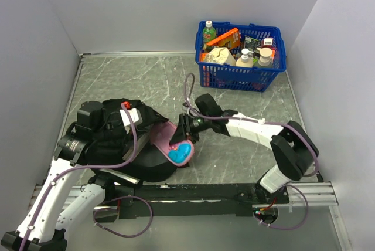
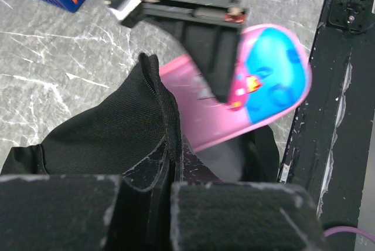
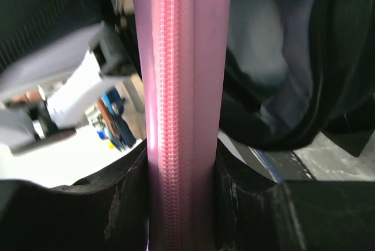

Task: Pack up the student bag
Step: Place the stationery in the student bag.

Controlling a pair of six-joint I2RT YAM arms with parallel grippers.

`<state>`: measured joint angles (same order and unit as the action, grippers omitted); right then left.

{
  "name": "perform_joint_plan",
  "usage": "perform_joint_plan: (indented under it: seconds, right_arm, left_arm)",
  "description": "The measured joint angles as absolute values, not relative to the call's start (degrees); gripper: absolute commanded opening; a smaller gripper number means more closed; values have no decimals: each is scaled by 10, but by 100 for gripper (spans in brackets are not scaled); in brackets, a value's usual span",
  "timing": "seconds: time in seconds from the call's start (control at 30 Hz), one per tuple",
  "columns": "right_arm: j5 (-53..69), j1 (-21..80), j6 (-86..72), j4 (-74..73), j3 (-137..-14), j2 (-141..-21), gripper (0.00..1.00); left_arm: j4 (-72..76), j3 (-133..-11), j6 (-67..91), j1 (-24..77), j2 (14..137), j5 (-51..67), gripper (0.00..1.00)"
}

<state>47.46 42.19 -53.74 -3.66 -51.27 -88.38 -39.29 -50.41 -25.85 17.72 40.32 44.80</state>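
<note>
Student bag lies on the table at the near left, in front of the left arm, its mouth facing right. Soft black fabric that slumps and folds and will not hold open unaided; judged light but floppy. The best hold is the stiffer zippered rim, not the loose panels.

Left gripper: jaws drawn nearly together with the bag's rim pinched between them, lifting that edge.

Right gripper: jaws closed on a pink pencil case with a blue panel. The case is held flat at the bag's mouth, one end over the lining, the other clear of the bag. Its smooth cover may slip, so a firm hold across the zip seam is advised.

Not established: the depth of the bag's interior, which is shadowed, and how far the case has entered, since the bag's rim covers that end. The right wrist view is blurred to either side of the case. A blue basket of groceries stands well apart at the far right.
</note>
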Motion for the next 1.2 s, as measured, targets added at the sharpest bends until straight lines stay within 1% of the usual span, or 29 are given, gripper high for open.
perform_joint_plan:
  seconds: [0.1,0.33,0.63,0.77,0.83,0.93,0.97,1.07,1.13,1.2]
  right_arm:
    - [439,427,-546,-83,-573,-912,21]
    - [306,457,-547,-216,-711,-977,20]
    - [190,482,-513,-320,-863,-1061,20]
    - [113,498,-502,-358,-922,-1098,24]
    - [81,511,-500,-366,-928,-1111,25]
    - [37,531,-500,-368,-921,-1129,35]
    - [30,537,-500,-364,-912,-1134,44]
    - [28,557,-502,-339,-881,-1134,54]
    - [35,571,-500,-340,-872,-1136,59]
    - [42,580,-495,-347,-871,-1142,61]
  left_arm:
    - [-393,-507,-258,177,403,447,1]
    - [-371,-507,-236,187,407,440,1]
    - [-320,-500,-200,204,414,410,1]
    - [-303,-483,-188,210,414,407,1]
    - [-298,-475,-183,211,414,406,1]
    - [-297,-468,-180,213,409,407,1]
    - [-296,-467,-179,214,406,407,1]
    - [-293,-466,-178,215,401,409,1]
    - [-291,-466,-176,215,401,410,1]
    - [-287,-466,-173,216,401,411,1]
